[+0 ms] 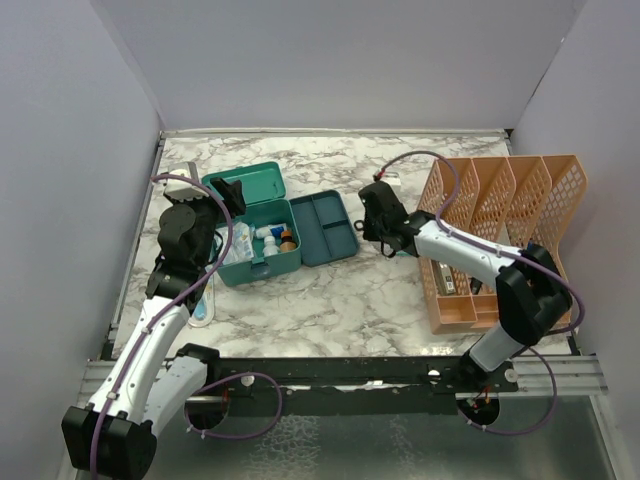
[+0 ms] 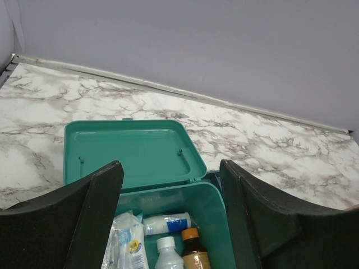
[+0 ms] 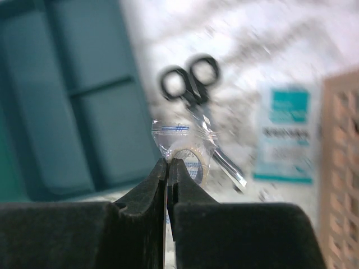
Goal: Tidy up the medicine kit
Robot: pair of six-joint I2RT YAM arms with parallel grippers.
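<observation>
The teal medicine kit stands open left of centre, its lid laid back. Inside lie a gauze packet, a white roll, a white bottle and an amber bottle with an orange cap. The matching divided insert tray sits on the table just right of the box. My left gripper hangs open over the box with nothing between its fingers. My right gripper is shut on the edge of a small clear zip bag holding a roll of tape, right of the tray.
An orange mesh file rack fills the right side, close to the right arm. Black-handled scissors and a teal-and-white packet lie on the marble beyond the bag. A long white-and-blue item lies left of the kit.
</observation>
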